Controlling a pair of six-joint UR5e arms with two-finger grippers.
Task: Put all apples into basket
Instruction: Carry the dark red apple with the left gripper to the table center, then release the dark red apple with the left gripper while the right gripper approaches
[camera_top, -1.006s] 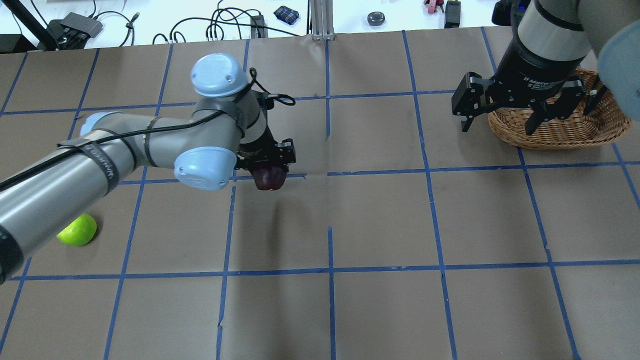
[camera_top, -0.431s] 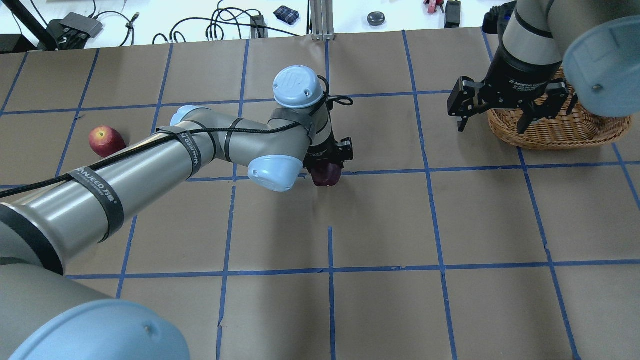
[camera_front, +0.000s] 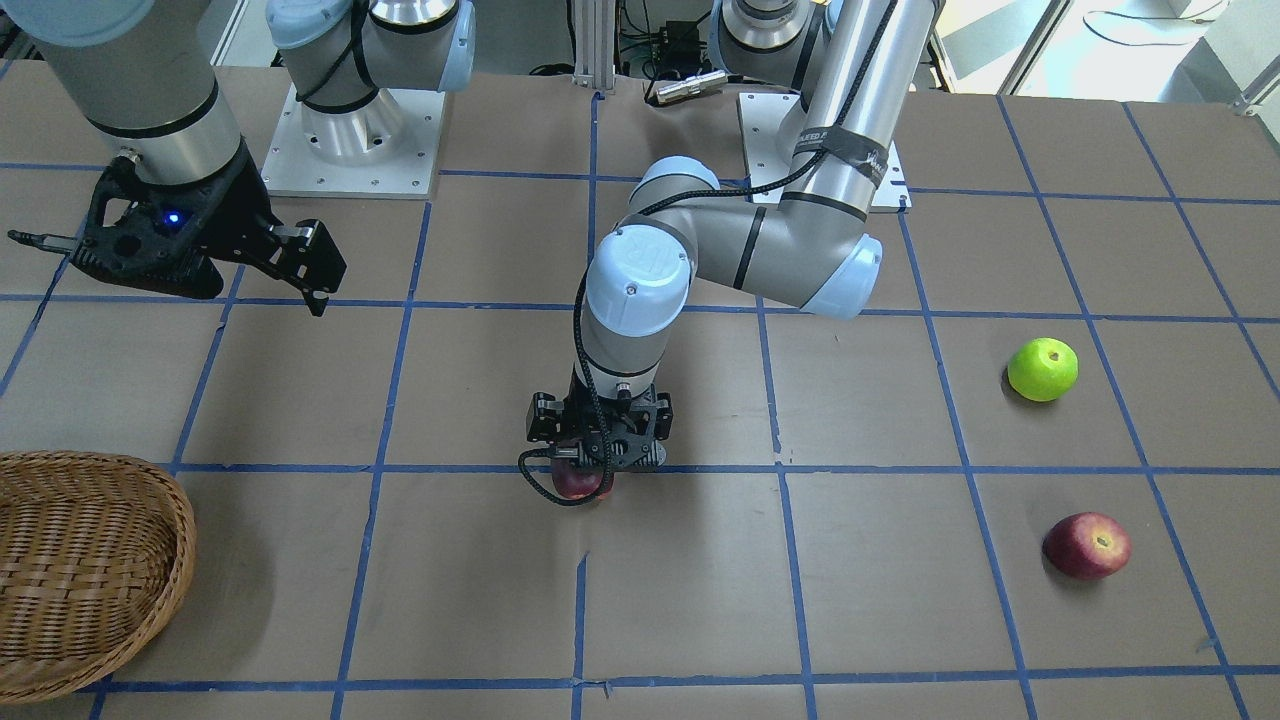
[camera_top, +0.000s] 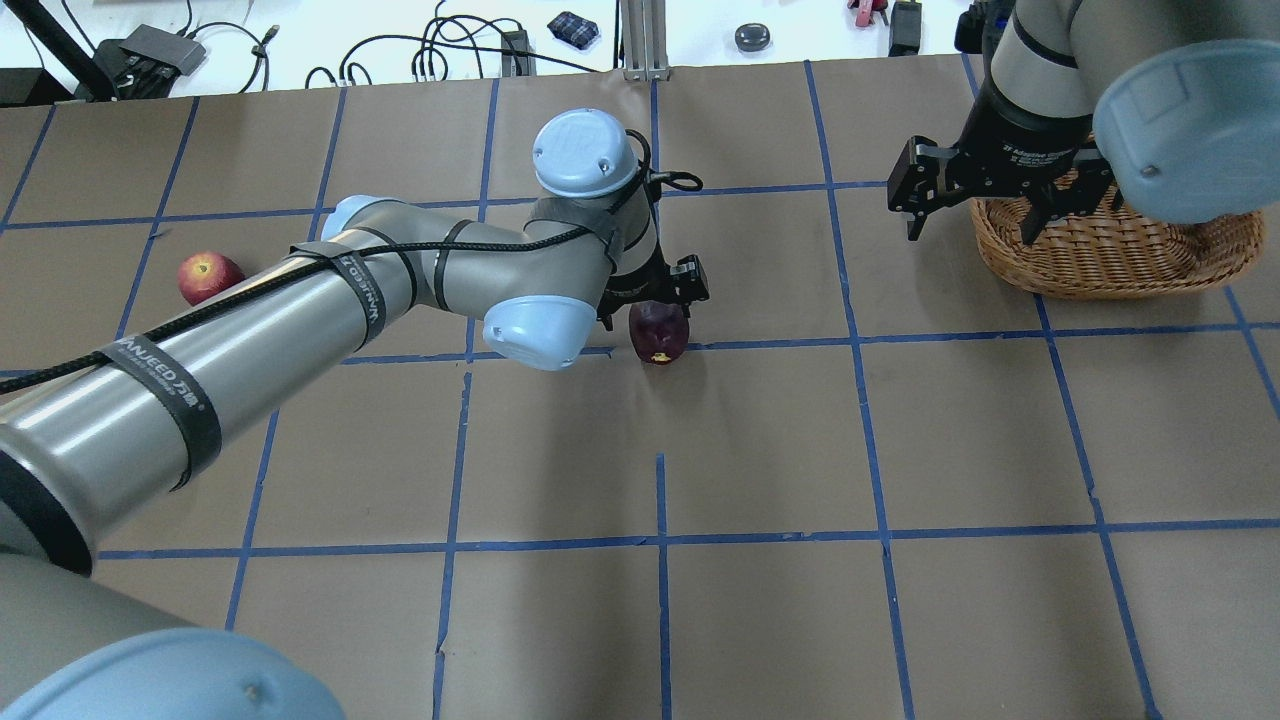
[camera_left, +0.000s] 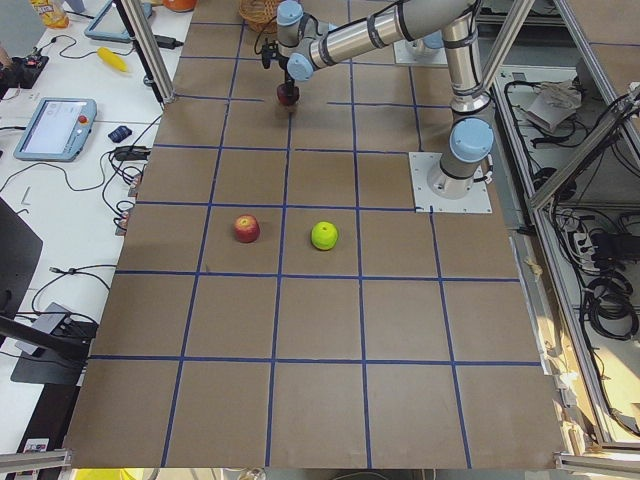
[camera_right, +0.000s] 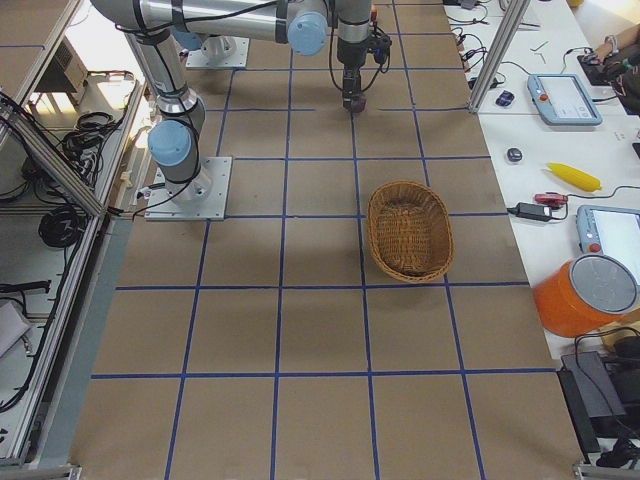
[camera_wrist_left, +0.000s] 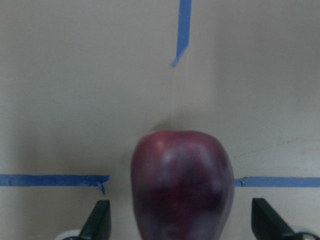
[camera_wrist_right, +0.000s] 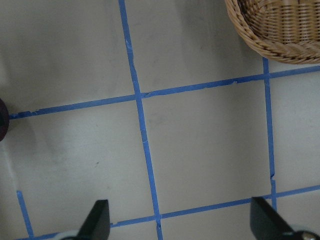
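A dark red apple (camera_top: 657, 333) sits on the brown table at a blue tape line near the middle. My left gripper (camera_top: 655, 305) stands over it. In the left wrist view its fingers (camera_wrist_left: 97, 222) stand apart, with a gap on each side of the apple (camera_wrist_left: 182, 185), so it is open around it. A second red apple (camera_top: 208, 277) and a lime green apple (camera_front: 1042, 369) lie on my left side. The arm hides the green one in the overhead view. My right gripper (camera_top: 975, 215) hangs open and empty beside the wicker basket (camera_top: 1120, 260), which holds nothing.
The table is covered in brown paper with a blue tape grid (camera_top: 660, 540). Cables and small devices (camera_top: 470, 50) lie on the white bench beyond the far edge. The arm bases (camera_front: 350, 130) stand at the robot's side of the table.
My left arm has swung to the right with the dark red apple, from left of centre to the middle. The apple now shows further out from under the gripper. My right gripper has shifted slightly towards the far edge.
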